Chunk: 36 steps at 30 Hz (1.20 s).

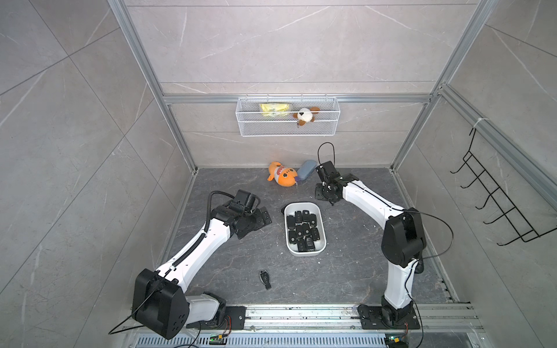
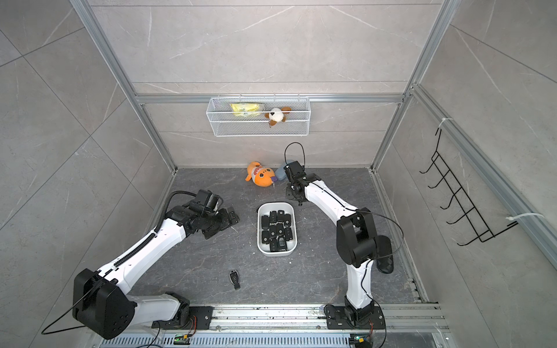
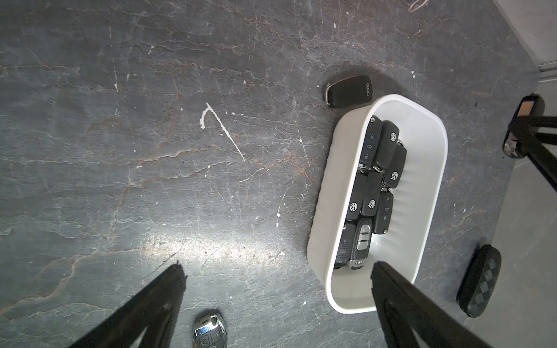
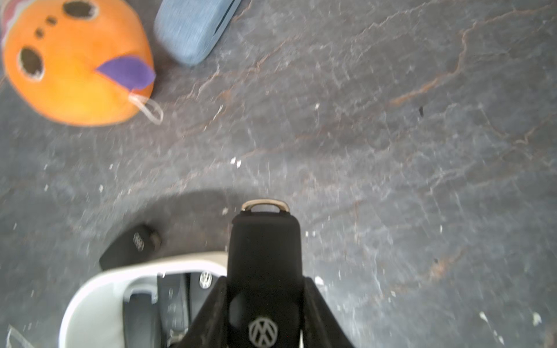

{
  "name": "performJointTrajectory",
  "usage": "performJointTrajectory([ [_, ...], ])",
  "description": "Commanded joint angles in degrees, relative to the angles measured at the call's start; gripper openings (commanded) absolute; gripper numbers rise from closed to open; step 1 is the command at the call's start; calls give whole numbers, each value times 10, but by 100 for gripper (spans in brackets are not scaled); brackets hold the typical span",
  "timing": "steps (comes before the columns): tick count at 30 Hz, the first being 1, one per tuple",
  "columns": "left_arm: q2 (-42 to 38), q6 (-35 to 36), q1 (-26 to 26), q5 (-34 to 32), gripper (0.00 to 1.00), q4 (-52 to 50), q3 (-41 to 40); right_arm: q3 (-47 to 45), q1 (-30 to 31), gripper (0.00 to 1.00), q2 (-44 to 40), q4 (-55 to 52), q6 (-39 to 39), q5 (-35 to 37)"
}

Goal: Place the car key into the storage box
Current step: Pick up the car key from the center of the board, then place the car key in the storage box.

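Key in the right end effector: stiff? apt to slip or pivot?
Probably rigid: the key looks like hard plastic. It sticks out well past the right end effector, so it might pivot. Smooth faces may slip.

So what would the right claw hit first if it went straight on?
Likely bare tabletop beside the storage box; the car key in the right gripper would touch first, though depth is unclear.

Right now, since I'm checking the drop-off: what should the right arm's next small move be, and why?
Probably carry the right gripper a little toward the robot's base, over the opening of the storage box, before releasing. It is shut on the car key, and the key seems to hang past the box's far rim, so opening now would likely drop it outside.
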Motion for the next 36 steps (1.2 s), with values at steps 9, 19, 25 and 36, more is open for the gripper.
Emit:
performJointTrajectory([
  [9,-12,16,0,32,100,23,-6,-131,87,32,-83,40,-8,4],
  [19,-14,17,-1,27,100,17,-8,-169,109,32,-41,55,27,-6],
  [25,-9,19,-1,26,100,16,-4,-163,109,33,-12,57,27,-7],
  [36,0,23,-1,27,100,14,4,-148,109,37,20,47,19,3],
])
